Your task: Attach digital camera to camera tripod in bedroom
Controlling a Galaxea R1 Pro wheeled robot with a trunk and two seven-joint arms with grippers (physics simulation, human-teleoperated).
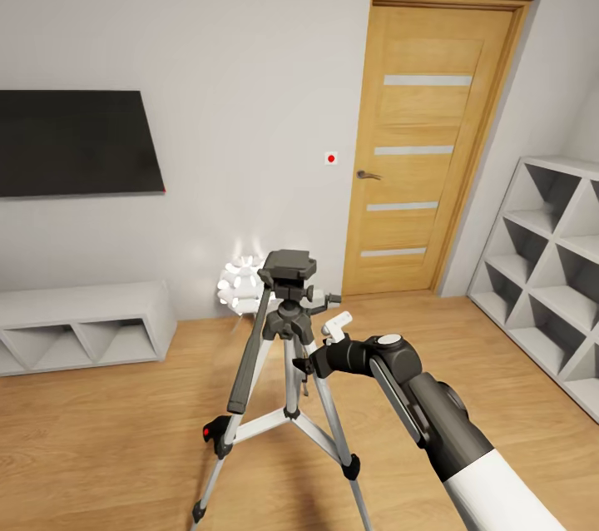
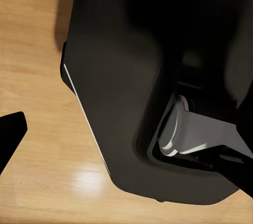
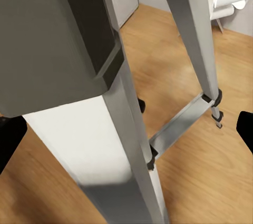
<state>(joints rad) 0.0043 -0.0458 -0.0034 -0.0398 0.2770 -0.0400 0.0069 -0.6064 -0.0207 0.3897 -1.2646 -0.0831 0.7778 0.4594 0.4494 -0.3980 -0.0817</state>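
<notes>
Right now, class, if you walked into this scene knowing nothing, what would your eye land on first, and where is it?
The camera tripod stands mid-floor, silver legs splayed on the wood planks, its black head bare. The right gripper reaches in beside its legs from the lower right. Behind, a wooden door fills the wall at the right, and a dark screen hangs at the left.

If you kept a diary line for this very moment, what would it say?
place: bedroom by door | tripod: standing on floor, top plate bare | right gripper: at tripod's upper legs | camera: not mounted
</notes>
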